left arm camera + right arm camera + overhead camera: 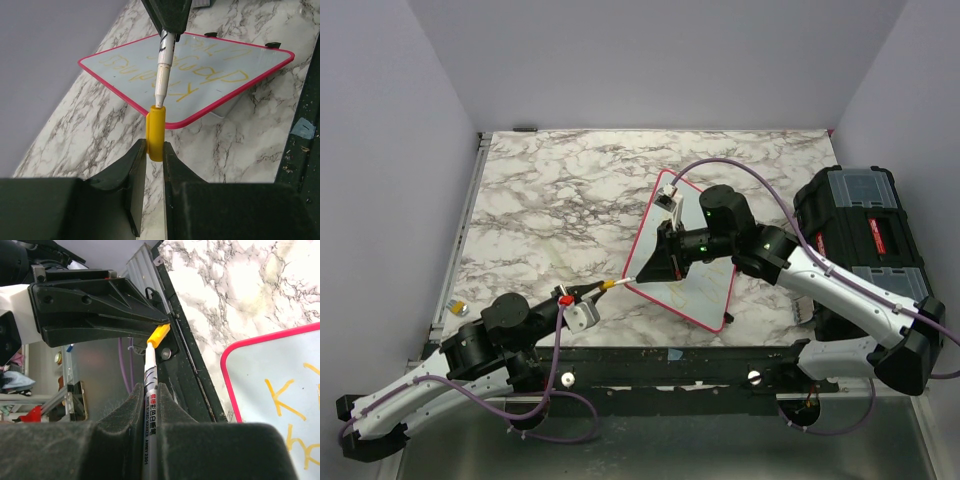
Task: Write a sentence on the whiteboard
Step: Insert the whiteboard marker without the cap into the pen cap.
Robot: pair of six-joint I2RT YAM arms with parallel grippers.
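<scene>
Two clamped tools: left tool (155, 150) on cap (156, 131), right tool (150, 391) on marker (150, 372), toolbox (860, 225) near whiteboard (707, 290)

The left arm (430, 380) and the right arm (840, 290) are built alike, with white shells on the long links and bulky black housings at the joints. A thin purple cable (740, 163) loops along each arm. Two small green lights (701, 240) glow on the right arm's far housing. The left gripper (592, 291) has a red spot and a pale grey block behind it. The right gripper (636, 278) is a black wedge. Seen close, the fingers (125, 175) are broad, matte and dark, and taper to a point.
</scene>
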